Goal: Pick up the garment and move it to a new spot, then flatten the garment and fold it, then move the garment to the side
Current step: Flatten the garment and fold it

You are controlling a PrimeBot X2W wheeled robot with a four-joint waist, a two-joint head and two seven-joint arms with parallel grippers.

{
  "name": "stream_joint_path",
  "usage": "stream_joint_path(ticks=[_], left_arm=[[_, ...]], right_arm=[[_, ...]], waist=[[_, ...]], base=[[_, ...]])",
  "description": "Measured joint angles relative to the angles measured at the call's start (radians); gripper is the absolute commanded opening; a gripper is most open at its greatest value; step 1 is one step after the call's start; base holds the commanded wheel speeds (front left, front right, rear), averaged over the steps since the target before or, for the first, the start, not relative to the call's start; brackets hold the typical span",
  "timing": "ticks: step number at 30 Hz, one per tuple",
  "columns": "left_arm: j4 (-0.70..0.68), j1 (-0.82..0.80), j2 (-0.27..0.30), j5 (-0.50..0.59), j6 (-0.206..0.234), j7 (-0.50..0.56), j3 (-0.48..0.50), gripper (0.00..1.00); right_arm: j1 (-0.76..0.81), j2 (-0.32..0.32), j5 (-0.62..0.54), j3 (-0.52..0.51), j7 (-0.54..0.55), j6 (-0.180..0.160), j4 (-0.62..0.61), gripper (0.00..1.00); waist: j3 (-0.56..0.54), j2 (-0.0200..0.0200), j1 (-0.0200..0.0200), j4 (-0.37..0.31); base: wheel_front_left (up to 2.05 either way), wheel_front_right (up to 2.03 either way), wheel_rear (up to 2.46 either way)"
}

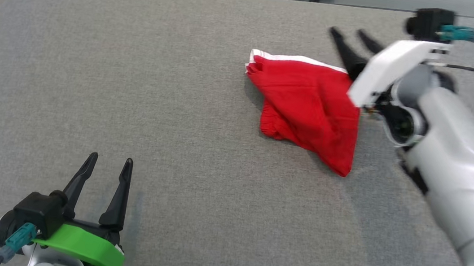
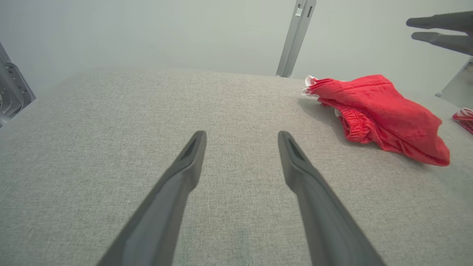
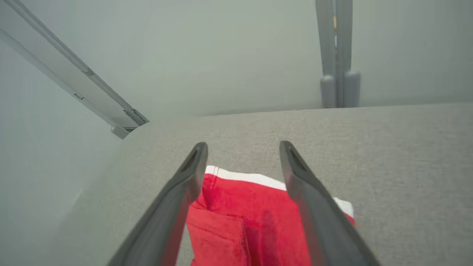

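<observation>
On the grey table (image 1: 178, 98), right of centre, the red garment (image 1: 307, 110) lies bunched and free beneath the right gripper (image 1: 348, 31), whose jaws are wide and empty. The left gripper (image 1: 111, 158) sits well apart, jaws wide too. Placement looks done; flattening likely comes next, calling for grips on 2 opposite edges.

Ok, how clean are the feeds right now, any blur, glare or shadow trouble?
Head view: right forearm motion-blurred, red shorts sharp with a soft shadow leftward. Left wrist view: wide-angle bend, hazy backdrop, shorts crisp. Right wrist view: right gripper fingers soft up close. No harsh glare.
</observation>
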Motion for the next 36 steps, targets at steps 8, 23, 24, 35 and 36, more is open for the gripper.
stream_joint_path(ticks=[8, 23, 24, 35, 36], left_arm=[[-0.027, 0.029, -0.021, 0.001, 0.004, 0.000, 0.027, 1.00], [-0.008, 0.031, -0.067, 0.039, -0.036, 0.000, 0.053, 1.00], [-0.006, 0.028, -0.067, 0.042, -0.039, -0.001, 0.057, 1.00], [0.022, 0.007, -0.093, 0.056, -0.066, -0.001, 0.056, 1.00], [0.027, 0.004, -0.096, 0.057, -0.069, -0.001, 0.054, 1.00]], right_arm=[[0.189, -0.150, -0.144, -0.015, -0.206, 0.000, -0.120, 0.75], [0.434, -0.021, -0.424, -0.212, -0.318, 0.000, -0.186, 0.00], [0.445, -0.004, -0.443, -0.234, -0.318, 0.000, -0.196, 0.00], [0.406, 0.097, -0.520, -0.235, -0.318, 0.000, -0.088, 0.00], [0.393, 0.100, -0.520, -0.222, -0.318, 0.000, -0.068, 0.00]], waist=[[-0.007, 0.0000, 0.0000, -0.037], [0.020, 0.0000, 0.0000, -0.032], [0.023, 0.0000, 0.0000, -0.028], [0.039, 0.0000, 0.0000, 0.016], [0.040, 0.0000, 0.0000, 0.020]], base=[[0.00, 0.00, 0.00], [0.00, 0.00, 0.00], [0.00, 0.00, 0.00], [0.00, 0.00, 0.00], [0.00, 0.00, 0.00]])
